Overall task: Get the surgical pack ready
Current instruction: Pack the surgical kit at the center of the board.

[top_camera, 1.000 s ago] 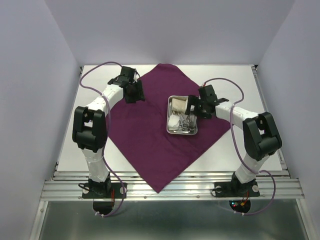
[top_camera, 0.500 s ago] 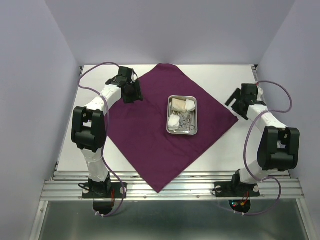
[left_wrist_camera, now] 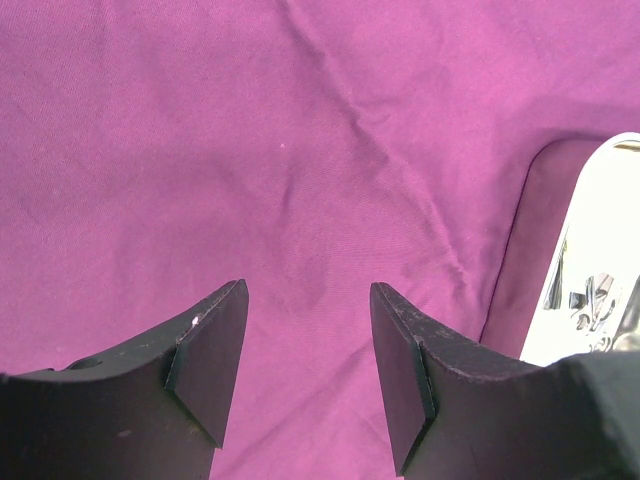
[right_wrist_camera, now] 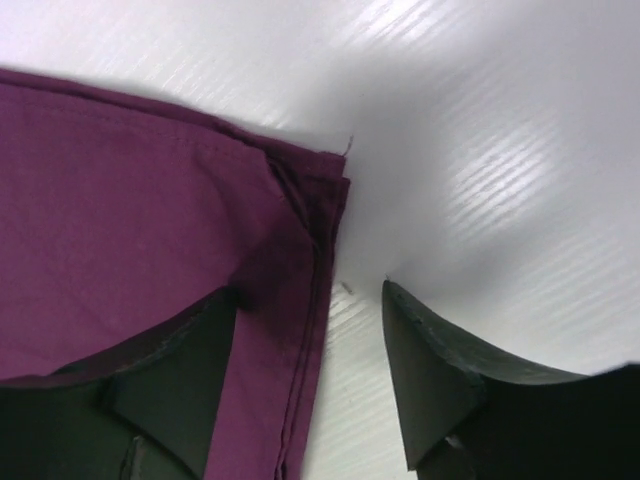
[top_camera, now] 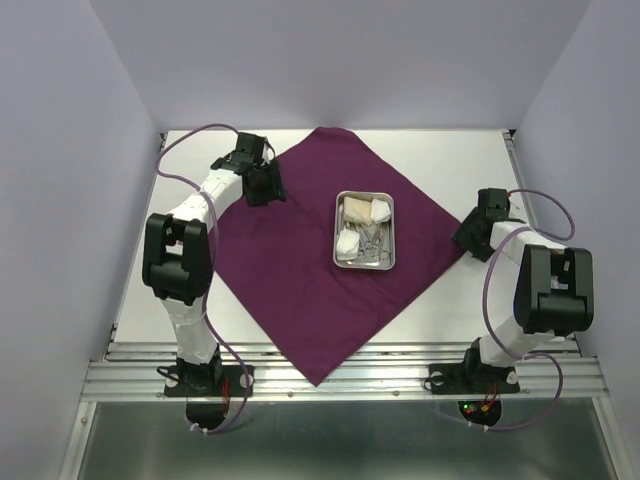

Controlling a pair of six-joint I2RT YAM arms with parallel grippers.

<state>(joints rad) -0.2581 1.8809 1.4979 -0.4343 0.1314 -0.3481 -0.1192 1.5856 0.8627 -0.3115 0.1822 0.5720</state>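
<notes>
The deep-purple cloth wrap [top_camera: 300, 260] lies spread as a diamond on the table. The small steel tray [top_camera: 388, 262] sits on it right of centre, holding white gauze wads [top_camera: 362, 210] and silver scissor-like instruments [top_camera: 374, 245]. My left gripper [top_camera: 266, 186] is open just above the cloth's left part; its wrist view shows bare cloth [left_wrist_camera: 300, 150] between the jaws and the tray's edge [left_wrist_camera: 610, 200] at right. My right gripper [top_camera: 467, 238] is open and low over the cloth's right corner [right_wrist_camera: 325, 175], one jaw over cloth, the other over bare table.
The white table [top_camera: 470, 160] has raised walls at back and sides. A metal rail [top_camera: 340, 375] runs along the near edge by the arm bases. Purple cables loop from both arms.
My right gripper has left the tray, swung out to the right and come down at the cloth's right corner. The left gripper has barely moved.
</notes>
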